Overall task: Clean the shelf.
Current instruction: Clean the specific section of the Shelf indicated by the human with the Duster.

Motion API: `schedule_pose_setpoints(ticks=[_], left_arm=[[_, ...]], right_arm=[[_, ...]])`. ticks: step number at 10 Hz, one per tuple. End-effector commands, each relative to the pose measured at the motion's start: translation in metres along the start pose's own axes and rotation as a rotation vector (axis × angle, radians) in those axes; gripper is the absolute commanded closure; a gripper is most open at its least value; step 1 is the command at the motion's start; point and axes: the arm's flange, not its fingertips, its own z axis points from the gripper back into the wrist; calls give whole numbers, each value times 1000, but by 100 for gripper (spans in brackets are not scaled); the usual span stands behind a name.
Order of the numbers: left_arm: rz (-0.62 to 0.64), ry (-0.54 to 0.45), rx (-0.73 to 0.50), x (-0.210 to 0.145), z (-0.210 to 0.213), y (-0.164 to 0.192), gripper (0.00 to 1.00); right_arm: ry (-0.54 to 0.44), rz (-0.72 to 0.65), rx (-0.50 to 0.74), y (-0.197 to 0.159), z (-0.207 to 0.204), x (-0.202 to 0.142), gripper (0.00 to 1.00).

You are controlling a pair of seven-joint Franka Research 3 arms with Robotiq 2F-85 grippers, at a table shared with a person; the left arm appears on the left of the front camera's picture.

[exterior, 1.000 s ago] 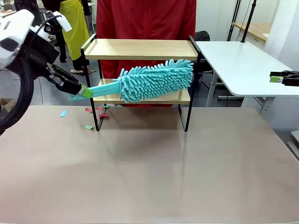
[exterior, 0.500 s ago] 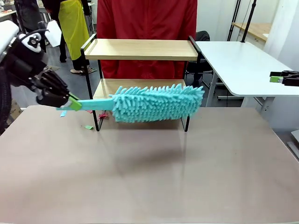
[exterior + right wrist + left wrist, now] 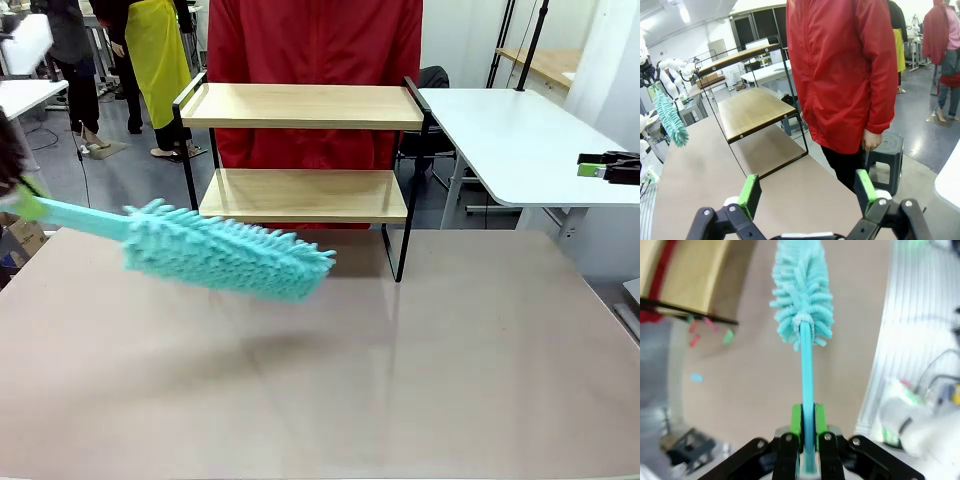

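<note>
The shelf (image 3: 300,106) stands at the table's far middle, two light wooden boards in a black frame, both boards bare. My left gripper (image 3: 22,200) sits at the picture's left edge, shut on the thin handle of a teal fluffy duster (image 3: 225,255). The duster's head hovers low over the table, in front of and left of the shelf. In the left wrist view the gripper (image 3: 807,427) clamps the handle, the duster head (image 3: 802,295) points away and the shelf (image 3: 685,280) is at top left. My right gripper (image 3: 807,192) is open and holds nothing, off to the right (image 3: 600,168).
A person in a red jacket (image 3: 315,40) stands right behind the shelf. Small coloured paper scraps (image 3: 694,340) lie on the table near the shelf's foot. A white table (image 3: 510,140) stands at the right. The near half of the brown table (image 3: 350,400) is bare.
The left gripper has drawn the duster out of the shelf's lower tier, leftward and toward the near side. The head now hangs over the table. The right gripper has not moved.
</note>
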Motion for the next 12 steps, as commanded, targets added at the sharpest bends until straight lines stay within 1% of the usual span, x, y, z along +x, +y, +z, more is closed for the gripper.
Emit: schedule_pose_setpoints(ticks=[1,3,4,5,6,7,8,12], left_arm=[[-132,150,1,4,38,2,87],[-215,257,-32,14,47,6,87],[-254,334,-49,18,49,5,87],[-255,379,-53,18,52,6,87],[-218,389,-38,20,54,9,87],[-219,409,44,27,50,11,87],[-222,357,-55,23,43,5,87],[-222,357,-55,23,43,5,87]], right_arm=[[1,6,2,1,-1,3,0],[1,6,2,1,-1,3,0],[1,6,2,1,-1,3,0],[1,6,2,1,-1,3,0],[1,6,2,1,-1,3,0],[1,6,2,1,-1,3,0],[1,6,2,1,-1,3,0],[1,6,2,1,-1,3,0]])
